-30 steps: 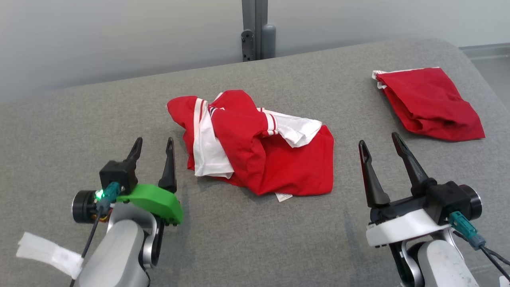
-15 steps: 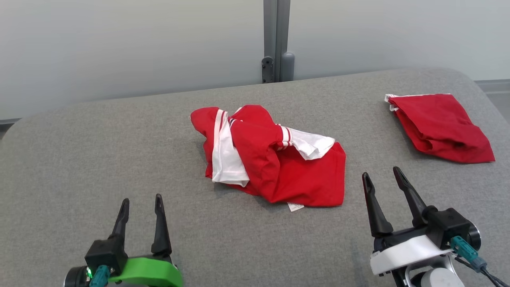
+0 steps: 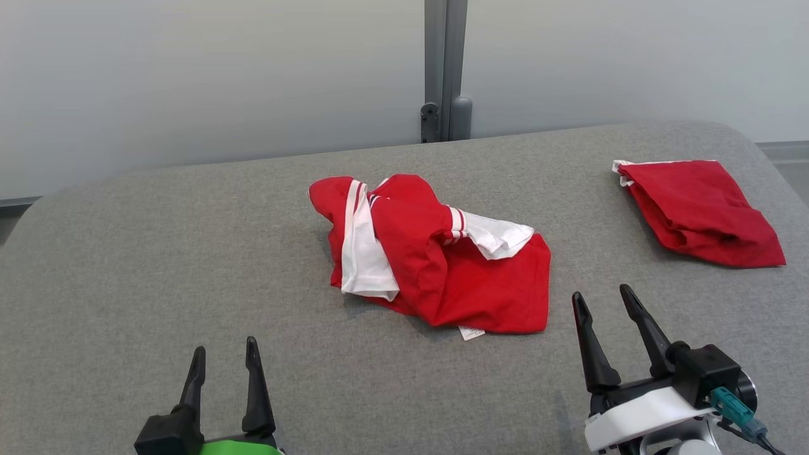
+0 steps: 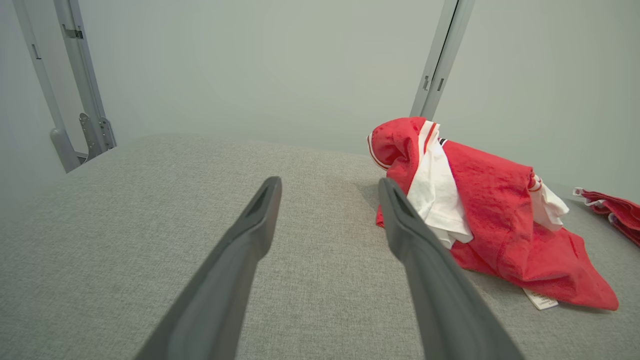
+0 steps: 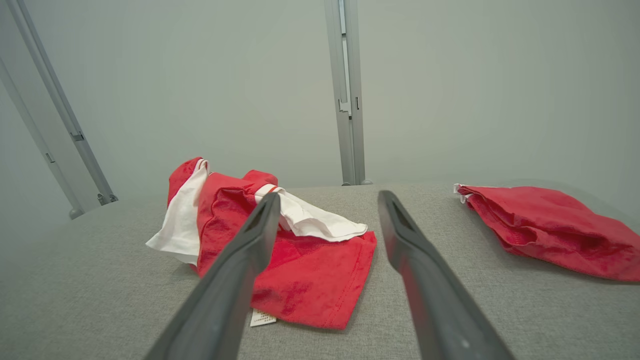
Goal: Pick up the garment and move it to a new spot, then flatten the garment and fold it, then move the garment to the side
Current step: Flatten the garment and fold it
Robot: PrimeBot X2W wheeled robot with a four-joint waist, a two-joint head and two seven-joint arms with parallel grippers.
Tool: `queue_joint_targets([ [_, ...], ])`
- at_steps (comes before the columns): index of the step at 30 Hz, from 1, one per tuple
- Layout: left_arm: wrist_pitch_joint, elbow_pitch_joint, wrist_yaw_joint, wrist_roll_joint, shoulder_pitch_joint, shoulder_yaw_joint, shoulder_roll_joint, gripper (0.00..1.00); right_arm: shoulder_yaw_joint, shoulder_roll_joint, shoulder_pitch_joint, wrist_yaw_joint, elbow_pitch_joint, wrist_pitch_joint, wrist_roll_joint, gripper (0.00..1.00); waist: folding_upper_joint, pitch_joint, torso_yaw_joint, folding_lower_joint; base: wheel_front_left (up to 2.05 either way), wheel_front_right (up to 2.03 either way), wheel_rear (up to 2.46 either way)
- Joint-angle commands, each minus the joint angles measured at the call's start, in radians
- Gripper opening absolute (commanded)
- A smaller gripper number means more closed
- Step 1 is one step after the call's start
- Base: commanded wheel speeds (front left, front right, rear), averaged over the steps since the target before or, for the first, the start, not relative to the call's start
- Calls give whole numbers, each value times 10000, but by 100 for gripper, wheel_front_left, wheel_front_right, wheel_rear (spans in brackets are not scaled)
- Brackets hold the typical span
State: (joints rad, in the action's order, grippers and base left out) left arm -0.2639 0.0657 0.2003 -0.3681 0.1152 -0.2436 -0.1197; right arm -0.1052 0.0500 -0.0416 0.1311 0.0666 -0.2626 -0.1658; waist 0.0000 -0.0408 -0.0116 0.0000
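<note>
The crumpled red-and-white garment [image 3: 436, 259] lies bunched near the middle of the grey surface [image 3: 158, 265], with a label [image 3: 471, 332] poking out on its near side. It looks light, soft and limp, likely to sag and unfurl when lifted. The flat red hem at its near right seems the cleanest place to pinch. The left claw [image 3: 225, 346] and right claw [image 3: 601, 293] hover by the front edge, fingers spread, empty. Another red cloth [image 3: 698, 212] sits toward the far right corner.
</note>
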Motion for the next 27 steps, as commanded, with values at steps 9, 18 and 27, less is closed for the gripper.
queue_joint_targets([
  [9, -5, 84, -246, 214, 180, 156, 171, 100, -66, 9, -38, -7, 132, -30, 63, 100, 0, 0, -39, 0, 0, 0, 0],
  [18, -3, 173, -352, 323, 169, 220, 268, 100, -103, 9, -24, -7, 229, -31, 133, 100, 0, 67, 41, 0, 0, 0, 0],
  [27, -5, 245, -483, 382, 14, 149, 346, 100, -580, 7, 843, -7, 619, -30, -204, 100, 0, 315, 628, 0, 0, 0, 0],
])
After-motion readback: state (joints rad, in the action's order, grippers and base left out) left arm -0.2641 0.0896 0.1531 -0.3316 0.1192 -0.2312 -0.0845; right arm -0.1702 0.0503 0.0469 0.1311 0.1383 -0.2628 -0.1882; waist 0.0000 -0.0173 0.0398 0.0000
